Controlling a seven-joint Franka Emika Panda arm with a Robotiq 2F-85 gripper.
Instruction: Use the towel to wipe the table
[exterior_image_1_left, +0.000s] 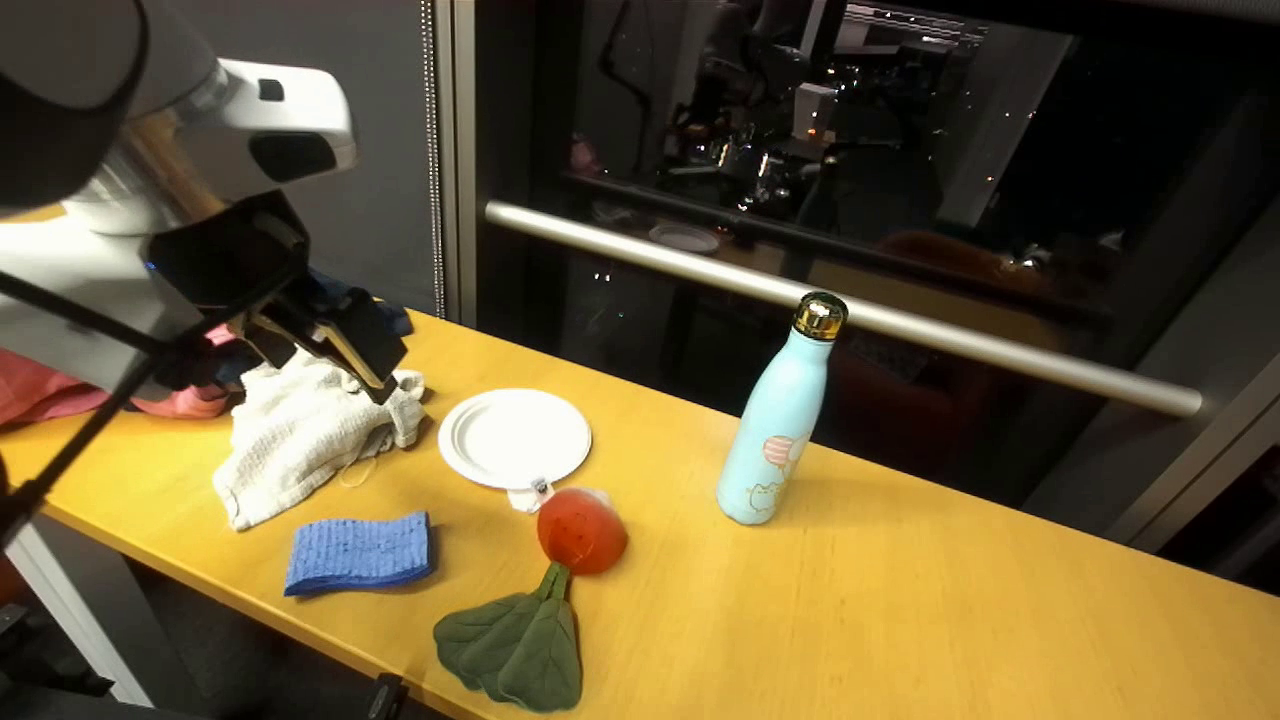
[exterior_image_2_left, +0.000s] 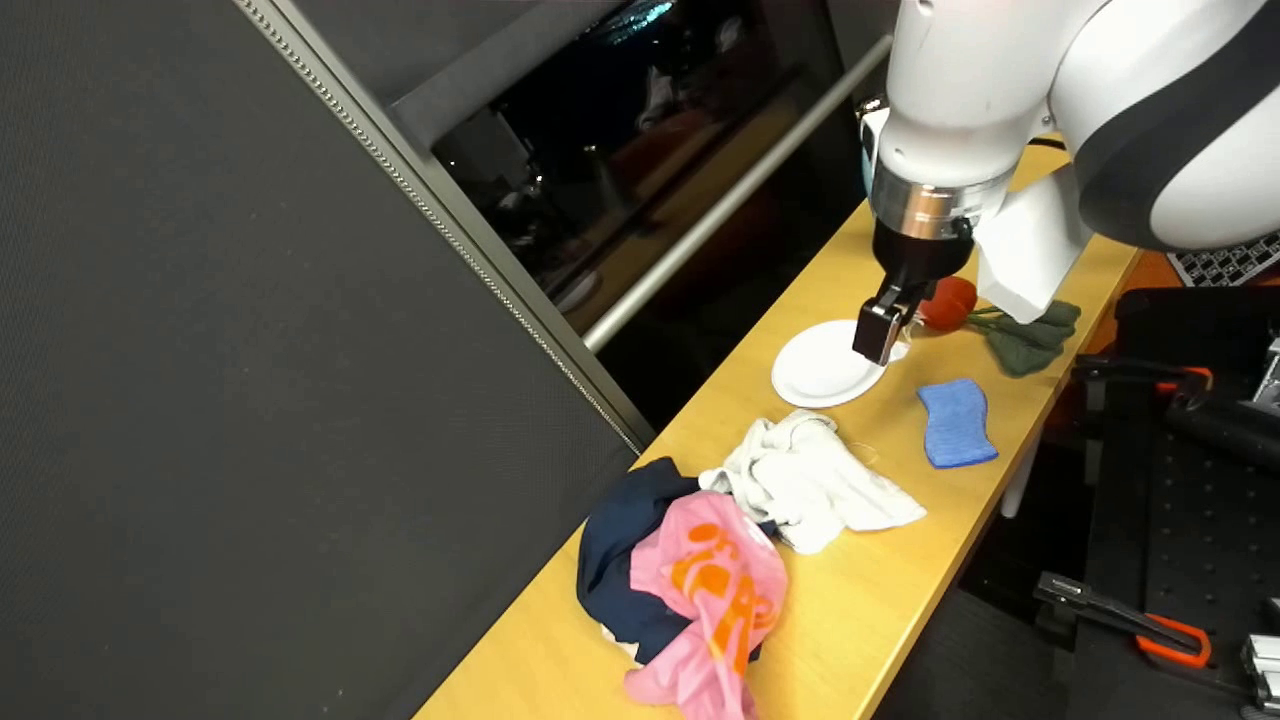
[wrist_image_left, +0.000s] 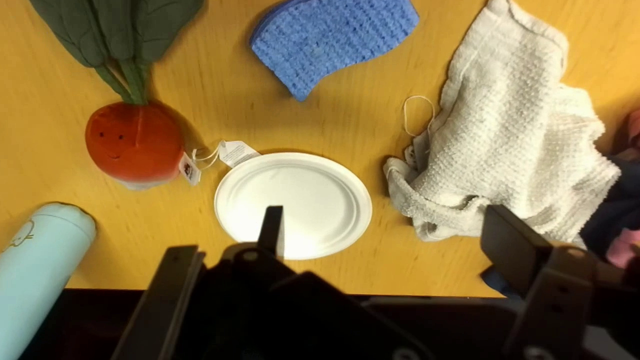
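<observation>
A crumpled white towel (exterior_image_1_left: 290, 450) lies on the yellow wooden table (exterior_image_1_left: 900, 600). It shows in both exterior views (exterior_image_2_left: 800, 480) and at the right of the wrist view (wrist_image_left: 505, 140). My gripper (wrist_image_left: 384, 215) is open, with nothing between its fingers. It hangs above the table and apart from the towel. In the wrist view the left finger overlaps the plate and the right finger overlaps the towel's lower edge. The gripper also shows in both exterior views (exterior_image_1_left: 325, 370) (exterior_image_2_left: 878, 335).
A white plate (wrist_image_left: 300, 200) lies beside the towel. A folded blue cloth (wrist_image_left: 335, 37), a red vegetable plush (wrist_image_left: 135, 142) with green leaves and a light blue bottle (exterior_image_1_left: 775, 430) are nearby. Pink clothing (exterior_image_2_left: 715, 580) and navy clothing (exterior_image_2_left: 630, 560) are heaped against the towel. A window runs along the back edge.
</observation>
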